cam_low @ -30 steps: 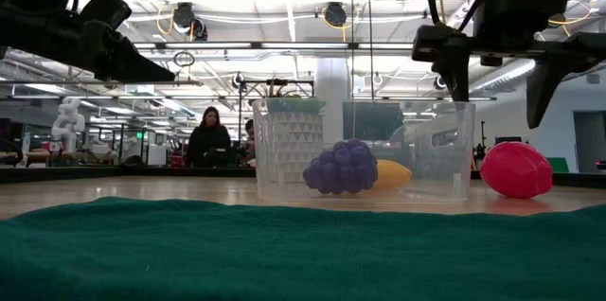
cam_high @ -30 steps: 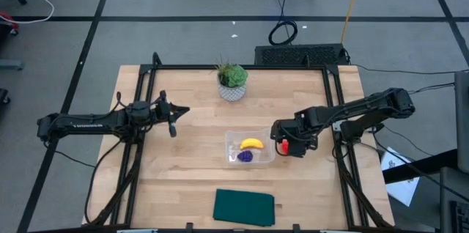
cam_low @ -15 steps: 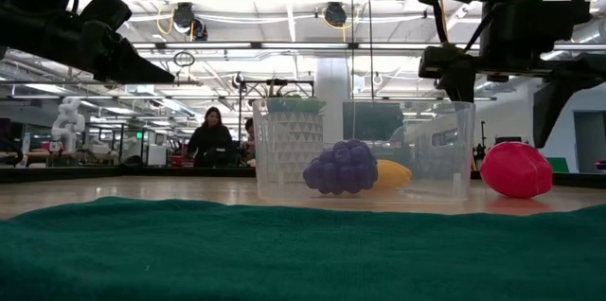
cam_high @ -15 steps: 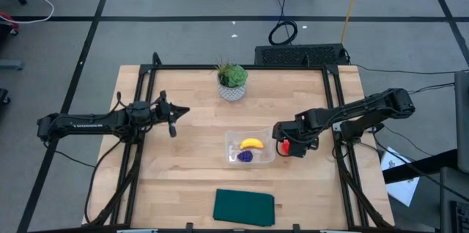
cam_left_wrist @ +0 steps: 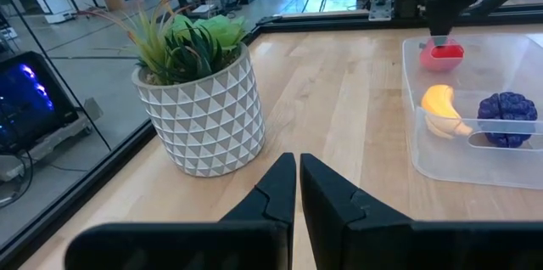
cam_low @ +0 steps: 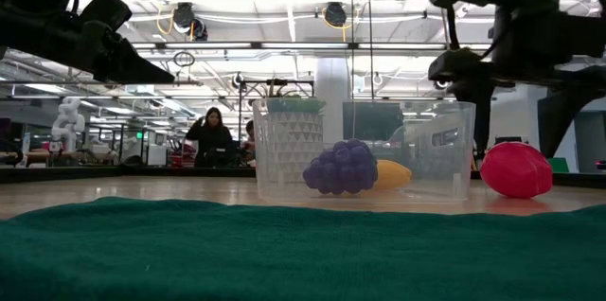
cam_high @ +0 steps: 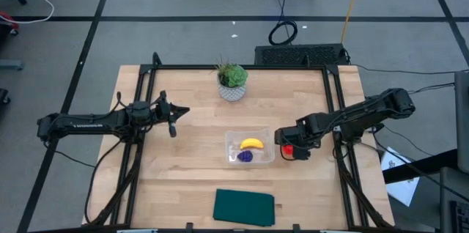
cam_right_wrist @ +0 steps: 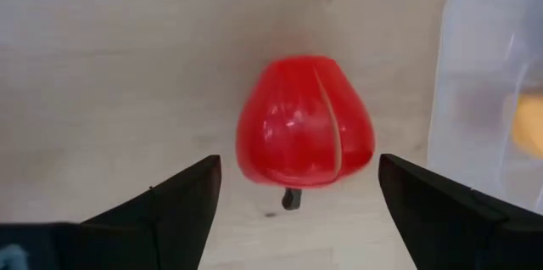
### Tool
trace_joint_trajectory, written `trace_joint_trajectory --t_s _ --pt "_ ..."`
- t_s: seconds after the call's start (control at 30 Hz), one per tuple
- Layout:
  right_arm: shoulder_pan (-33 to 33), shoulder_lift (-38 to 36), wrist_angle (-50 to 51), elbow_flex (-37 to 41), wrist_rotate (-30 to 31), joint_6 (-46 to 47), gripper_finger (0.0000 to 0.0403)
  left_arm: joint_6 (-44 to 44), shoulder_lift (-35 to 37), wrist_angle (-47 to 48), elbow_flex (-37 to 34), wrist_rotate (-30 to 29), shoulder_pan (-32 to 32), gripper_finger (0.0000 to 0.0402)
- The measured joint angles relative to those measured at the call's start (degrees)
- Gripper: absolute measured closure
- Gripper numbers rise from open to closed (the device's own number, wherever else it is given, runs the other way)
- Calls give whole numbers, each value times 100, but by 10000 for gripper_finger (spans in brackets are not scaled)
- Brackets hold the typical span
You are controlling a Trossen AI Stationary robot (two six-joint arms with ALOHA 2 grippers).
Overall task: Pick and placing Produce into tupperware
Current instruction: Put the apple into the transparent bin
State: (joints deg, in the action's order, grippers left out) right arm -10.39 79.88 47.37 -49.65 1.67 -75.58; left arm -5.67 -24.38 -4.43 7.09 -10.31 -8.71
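Right gripper (cam_high: 287,149) hangs directly over the red fruit (cam_right_wrist: 304,122), fingers spread wide to either side, not touching it. Fruit lies on the wooden table (cam_high: 190,108) just beside the clear tupperware (cam_high: 233,138), which holds the banana (cam_high: 252,143) and purple grapes (cam_high: 245,157). Left gripper (cam_high: 173,120), fingers together, waits well apart.

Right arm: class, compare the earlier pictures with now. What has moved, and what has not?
The right gripper has come lower over the red fruit, jaws open on either side of it, not yet gripping. The fruit, the banana and purple piece in the tupperware, and the left gripper stayed put.
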Motion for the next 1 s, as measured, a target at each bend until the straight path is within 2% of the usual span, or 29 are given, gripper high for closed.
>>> trace_joint_trajectory --t_s 0.23,0.7,1.0 --pt "-130 0 -193 0 22 -300 91 92 1 0 0 -4 0 376" --pt "-136 1 -299 0 -51 -323 91 109 1 0 0 -7 0 376" --pt "-136 403 -260 -4 -151 -350 92 120 1 147 0 -27 0 376"
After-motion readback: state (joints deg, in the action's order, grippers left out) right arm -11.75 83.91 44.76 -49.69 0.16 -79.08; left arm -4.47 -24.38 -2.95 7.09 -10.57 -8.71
